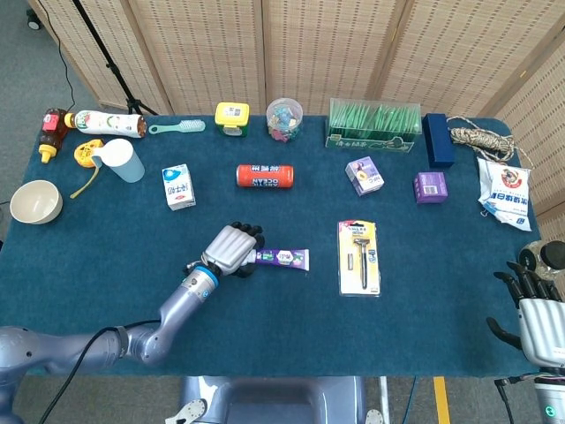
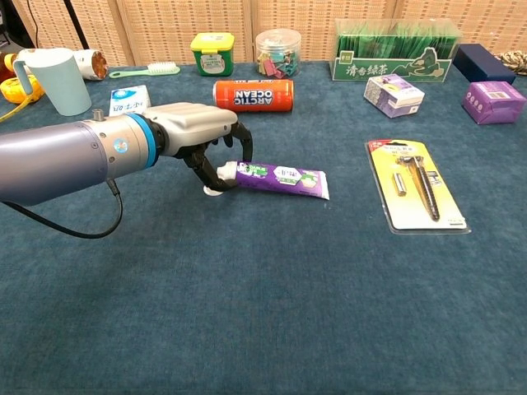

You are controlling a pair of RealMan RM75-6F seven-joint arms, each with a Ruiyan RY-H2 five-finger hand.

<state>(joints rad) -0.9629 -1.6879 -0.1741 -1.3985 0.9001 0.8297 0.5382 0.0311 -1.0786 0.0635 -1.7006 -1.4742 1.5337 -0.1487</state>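
One purple toothpaste tube [image 2: 280, 177] lies flat near the middle of the blue desk [image 1: 265, 327], white cap toward the left hand [image 2: 202, 136], whose fingers [image 2: 216, 174] curl around the cap end. One red can [image 2: 254, 93] reads "ARCTIC OCEAN". One carded razor [image 1: 359, 257] lies right of the tube. The right hand [image 1: 538, 316] hovers above the desk's edge, fingers apart, holding nothing.

Razor pack [image 1: 359, 257], red can [image 1: 265, 175], milk carton [image 1: 178, 186]
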